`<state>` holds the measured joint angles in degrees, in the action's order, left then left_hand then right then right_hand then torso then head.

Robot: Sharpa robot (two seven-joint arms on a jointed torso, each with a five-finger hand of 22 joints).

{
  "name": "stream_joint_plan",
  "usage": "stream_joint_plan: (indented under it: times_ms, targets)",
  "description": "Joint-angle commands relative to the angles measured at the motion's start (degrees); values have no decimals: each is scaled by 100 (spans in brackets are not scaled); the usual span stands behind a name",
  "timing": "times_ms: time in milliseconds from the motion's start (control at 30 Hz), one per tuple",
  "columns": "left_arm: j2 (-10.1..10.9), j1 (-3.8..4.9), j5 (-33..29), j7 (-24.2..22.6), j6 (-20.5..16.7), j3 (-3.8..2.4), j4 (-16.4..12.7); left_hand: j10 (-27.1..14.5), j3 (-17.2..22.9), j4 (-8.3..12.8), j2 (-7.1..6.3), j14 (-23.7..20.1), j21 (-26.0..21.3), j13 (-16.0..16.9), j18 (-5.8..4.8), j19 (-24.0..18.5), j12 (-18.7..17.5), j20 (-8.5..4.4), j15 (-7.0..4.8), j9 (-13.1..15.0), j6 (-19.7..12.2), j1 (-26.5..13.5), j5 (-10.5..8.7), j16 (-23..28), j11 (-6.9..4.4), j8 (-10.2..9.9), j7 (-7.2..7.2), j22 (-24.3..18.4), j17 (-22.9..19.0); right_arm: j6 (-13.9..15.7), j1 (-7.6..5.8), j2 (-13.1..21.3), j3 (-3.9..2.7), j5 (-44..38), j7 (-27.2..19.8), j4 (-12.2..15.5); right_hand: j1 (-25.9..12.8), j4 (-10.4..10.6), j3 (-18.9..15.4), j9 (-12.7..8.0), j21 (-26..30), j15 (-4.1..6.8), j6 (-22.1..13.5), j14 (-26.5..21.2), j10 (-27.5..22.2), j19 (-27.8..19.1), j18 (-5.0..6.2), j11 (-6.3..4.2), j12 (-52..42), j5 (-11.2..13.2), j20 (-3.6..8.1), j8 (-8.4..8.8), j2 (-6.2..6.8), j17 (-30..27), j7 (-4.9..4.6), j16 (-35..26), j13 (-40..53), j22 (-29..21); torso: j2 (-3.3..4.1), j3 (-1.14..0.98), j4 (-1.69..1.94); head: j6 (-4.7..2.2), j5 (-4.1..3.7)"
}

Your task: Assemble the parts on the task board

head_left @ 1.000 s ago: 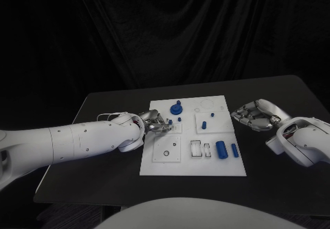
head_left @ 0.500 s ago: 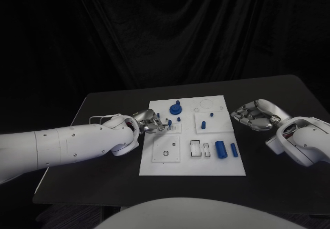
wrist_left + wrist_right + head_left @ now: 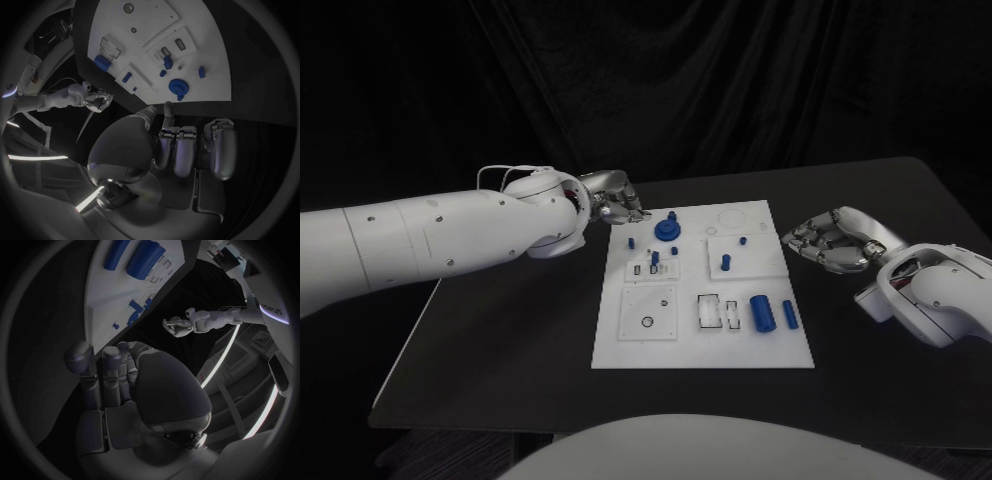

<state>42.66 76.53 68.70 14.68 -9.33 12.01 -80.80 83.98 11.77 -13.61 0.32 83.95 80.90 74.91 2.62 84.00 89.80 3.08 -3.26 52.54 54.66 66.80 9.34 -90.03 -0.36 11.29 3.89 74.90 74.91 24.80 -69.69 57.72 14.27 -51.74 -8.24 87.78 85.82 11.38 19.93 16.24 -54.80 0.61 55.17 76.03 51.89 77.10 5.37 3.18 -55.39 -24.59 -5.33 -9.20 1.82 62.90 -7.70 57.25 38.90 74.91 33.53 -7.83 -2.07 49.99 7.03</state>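
The white task board (image 3: 733, 345) lies in the middle of the black table. A blue gear with a knob (image 3: 669, 229) stands near its far edge, with several small blue pegs (image 3: 656, 258) upright just in front of it. A thick blue cylinder (image 3: 763, 312) and a thinner one (image 3: 792, 314) lie at the near right. My left hand (image 3: 612, 196) hovers off the board's far left corner, fingers curled in with nothing in them; the left wrist view shows those fingers (image 3: 187, 150) and the gear (image 3: 178, 88). To the right of the board, my right hand (image 3: 831, 241) is curled and empty.
Rectangular slots (image 3: 713, 311) and a round hole (image 3: 649, 321) mark the board's near half. Bare black table (image 3: 502, 340) runs along both sides of the board. My left forearm (image 3: 430, 240) reaches across the table's far left part.
My left hand has lifted from the board's left middle and moved back and up to the far left corner. A small peg now shows where it was. The right hand has not moved.
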Motion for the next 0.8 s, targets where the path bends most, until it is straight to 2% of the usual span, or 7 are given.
stream_joint_plan:
  times_ms: [33, 167, 300, 367, 533, 733, 800]
  targets:
    - [-221, 69, 95, 129, 1628, 2, 332, 602, -75, -118, 6, 605, 34, 1509, -56, 117, 20, 42, 41, -115, 112, -19, -224, 3, 45, -88, 20, 1239, 1509, 138, 9, -29, -5, -3, -58, -5, -6, -5, 1, 5, 32, -3, -45, -38, -30, -27, 117, 11, 27, -37, -8, -15, 42, -1, -9, -7, -7, 637, -8, -6, 3, 1, 12]
    - [-535, 109, 97, 208, 2236, 2, 759, 602, -129, -148, 53, 605, 82, 1509, -64, 138, 20, 43, 32, -286, 296, 45, -441, 3, 29, -184, -5, 1252, 1509, 297, 9, -31, -5, -3, -243, 10, -9, -4, 1, 5, 5, -3, -46, -27, -29, -17, 112, 11, 27, -38, -9, -14, 41, 18, -9, 17, -7, 644, -4, -5, -17, 1, 30]
    - [-796, 122, -85, 371, 2586, 2, 1113, 602, -171, -163, 40, 605, 83, 1509, -64, 137, 20, 40, 27, -341, 356, 26, -418, 3, 25, -216, -5, 1251, 1509, 422, 9, -30, -5, -3, -384, 20, -29, 10, -1, 8, -65, -3, -46, -1, -10, 10, 100, 11, 17, -39, -10, -16, 35, 56, -9, 65, -6, 662, -5, -5, -15, 1, 32]
    - [-938, 126, -225, 466, 2768, 2, 1321, 602, -212, -167, 29, 605, 27, 1509, -51, 104, 20, 38, 28, -398, 363, 2, -388, 3, 29, -270, 2, 1233, 1509, 464, 9, -38, -5, -3, -430, 21, -44, 20, -4, 9, -77, -3, -49, 8, -1, 15, 98, 10, 11, -40, -11, -16, 34, 63, -9, 77, -6, 665, -7, -7, -21, 1, 65]
    - [-1312, 123, -423, 674, 3177, 2, 1846, 602, -317, -205, 47, 605, -5, 1509, -43, 82, 20, 46, 40, -537, 415, -116, -373, 3, 45, -383, 21, 1222, 1509, 509, 9, -71, -5, -3, -494, 21, -52, 26, -6, 10, -81, -3, -51, 11, 3, 18, 97, 10, 9, -39, -11, -15, 33, 64, -8, 80, -6, 666, 16, 5, -20, 1, 91]
    - [-1582, 103, -492, 655, 3181, 3, 2130, 602, -378, -214, 58, 605, -33, 1509, -36, 65, 20, 51, 48, -627, 432, -175, -377, 3, 55, -458, 31, 1212, 1509, 523, 9, -66, -5, -3, -516, 45, -52, 26, -6, 10, -81, -3, -51, 11, 3, 18, 97, 10, 9, -39, -11, -15, 33, 64, -8, 80, -6, 666, 46, 33, -34, 1, 76]
    - [-1639, 98, -501, 611, 3109, 3, 2165, 602, -381, -215, 59, 605, -38, 1509, -35, 62, 20, 52, 48, -631, 432, -178, -375, 3, 55, -462, 32, 1211, 1509, 522, 9, -55, -5, -3, -515, 54, -52, 26, -6, 10, -81, -3, -51, 11, 3, 18, 97, 10, 9, -39, -11, -15, 33, 64, -8, 80, -6, 666, 46, 33, -39, 1, 70]
